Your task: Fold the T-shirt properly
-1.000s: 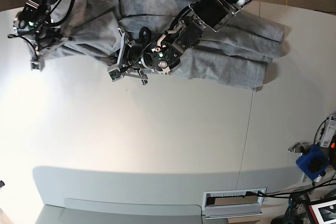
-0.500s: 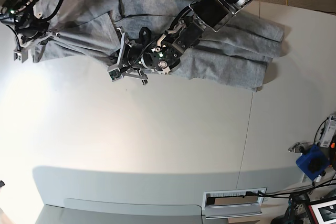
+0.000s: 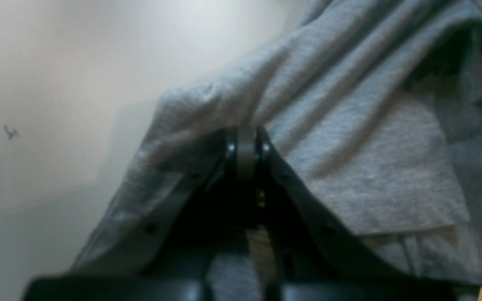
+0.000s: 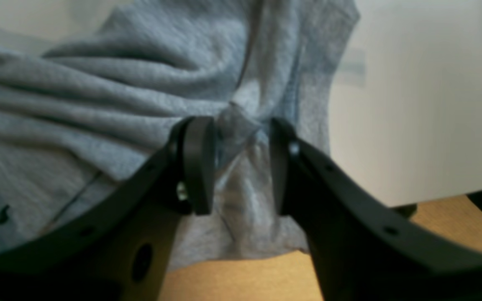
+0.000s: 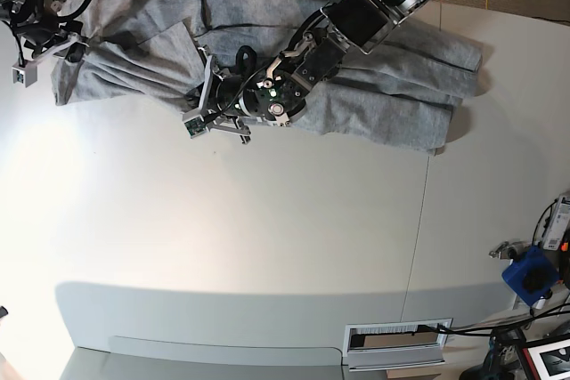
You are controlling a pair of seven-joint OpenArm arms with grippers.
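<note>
T-shirt point(image 5: 356, 86) spread crumpled along far edge of tabletop point(image 5: 267, 238), left hand point(image 3: 245, 144) clamped on a fold mid-shirt, right hand point(image 4: 241, 167) parted around bunched cloth at the shirt's end.

The T-shirt point(image 5: 374, 77) lies in a band along the far edge of the table point(image 5: 267, 238). The left gripper point(image 5: 203, 100) and its arm lie across the middle of the shirt and block passage there. The near part of the table is free.
</note>
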